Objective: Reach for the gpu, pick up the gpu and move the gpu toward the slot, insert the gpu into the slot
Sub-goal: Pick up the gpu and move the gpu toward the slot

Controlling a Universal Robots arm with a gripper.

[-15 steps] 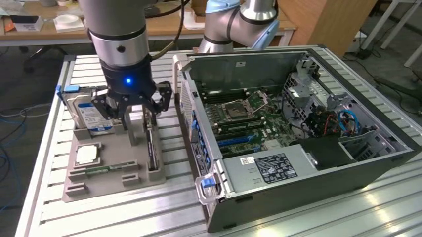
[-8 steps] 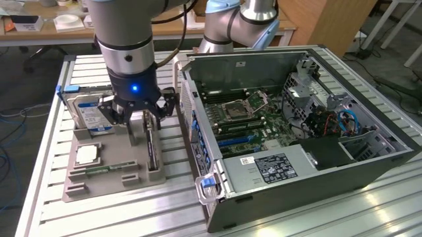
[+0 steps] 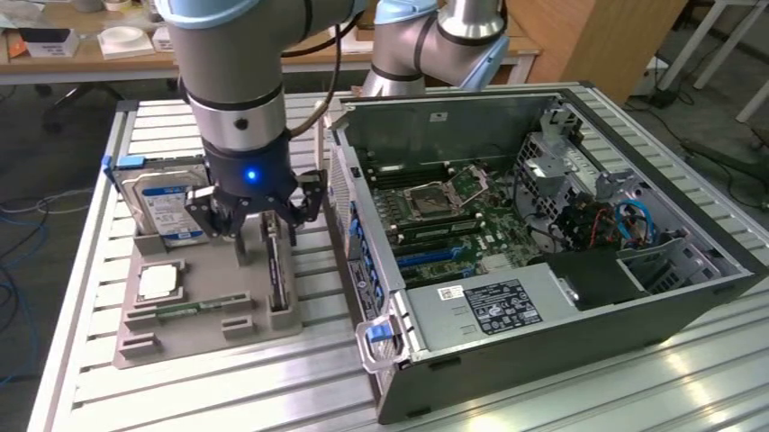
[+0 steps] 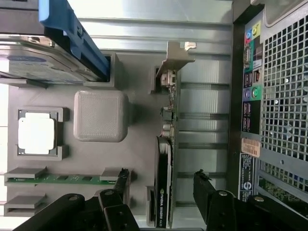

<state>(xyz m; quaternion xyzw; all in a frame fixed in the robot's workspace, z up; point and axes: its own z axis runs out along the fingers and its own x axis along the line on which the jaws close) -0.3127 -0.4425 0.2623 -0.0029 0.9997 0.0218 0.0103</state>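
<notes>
The thin, dark rectangular gpu [image 3: 279, 270] [image 4: 166, 185], silver metal bracket at one end, stands on edge in a grey plastic holder tray [image 3: 204, 328] [image 4: 137, 144] directly under the gripper [image 3: 269, 245] [image 4: 161, 174]. The jaws are spread wide, one black finger on each side of the card, neither touching it. On the same tray, further from the gripper, sit a blue-labelled silver hard drive [image 3: 162, 202] [image 4: 43, 67], a square silver processor chip [image 3: 158, 281] [image 4: 36, 132] and a green memory stick [image 3: 193, 310] [image 4: 57, 178]. The long blue slot [image 3: 427, 256] lies well apart from the gripper, inside the open dark computer case [image 3: 577, 306] [image 4: 284, 96] on the exterior view's right.

Pincer [image 3: 266, 245] open, poised over the gpu [image 3: 280, 283] upright in grey holder [image 3: 193, 335], open computer case [image 3: 541, 355] beside
</notes>
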